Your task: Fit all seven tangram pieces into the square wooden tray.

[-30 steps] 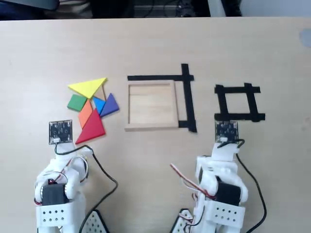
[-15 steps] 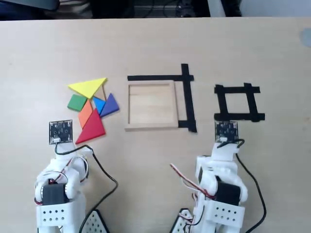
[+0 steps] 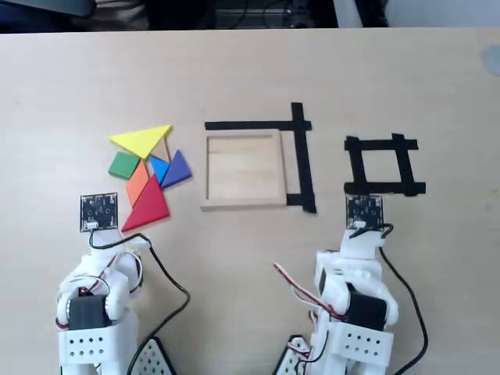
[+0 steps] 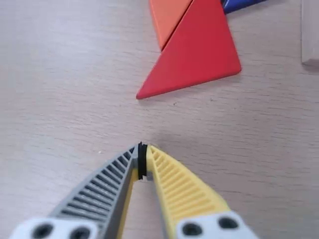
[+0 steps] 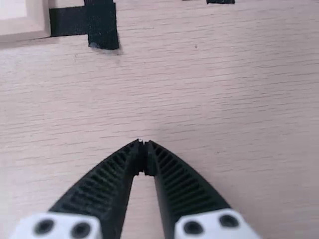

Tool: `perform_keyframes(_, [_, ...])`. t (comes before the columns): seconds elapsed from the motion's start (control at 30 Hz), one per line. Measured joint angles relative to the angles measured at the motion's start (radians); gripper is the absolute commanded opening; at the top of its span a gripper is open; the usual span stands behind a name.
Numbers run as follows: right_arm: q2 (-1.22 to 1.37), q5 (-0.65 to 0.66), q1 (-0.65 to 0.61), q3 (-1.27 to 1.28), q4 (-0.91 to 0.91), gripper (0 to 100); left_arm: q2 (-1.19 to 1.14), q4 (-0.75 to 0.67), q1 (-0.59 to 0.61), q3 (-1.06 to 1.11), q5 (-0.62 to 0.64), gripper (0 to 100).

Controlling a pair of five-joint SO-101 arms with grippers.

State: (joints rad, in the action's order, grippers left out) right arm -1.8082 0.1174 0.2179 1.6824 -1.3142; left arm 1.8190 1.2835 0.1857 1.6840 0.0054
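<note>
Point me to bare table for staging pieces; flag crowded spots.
Free: far strip beyond the wooden tray and tangram pieces; the patch between the two arms; the tray floor. Crowded: pieces packed together, left end effector close by the red triangle.

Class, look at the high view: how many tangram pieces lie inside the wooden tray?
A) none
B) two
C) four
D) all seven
A: the tray shows only bare wood inside, while the pieces lie clustered on the table beside it.
</note>
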Motion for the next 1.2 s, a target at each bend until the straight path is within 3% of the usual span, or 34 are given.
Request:
perform_keyframes(0.53, [0.000,0.000,0.000,0.000,0.000,1.3,0.000,-0.009,0.000,0.000,0.000,3])
perform_keyframes(0.8, [0.000,0.000,0.000,0.000,0.005,1.4,0.000,-0.221,0.074,-0.023,0.000,3])
perform_keyframes(1.07, [0.000,0.000,0.000,0.002,0.344,1.5,0.000,-0.362,0.086,-0.140,0.000,3])
perform_keyframes(1.2, [0.000,0.026,0.000,0.002,0.477,1.5,0.000,-0.347,0.060,-0.160,0.000,3])
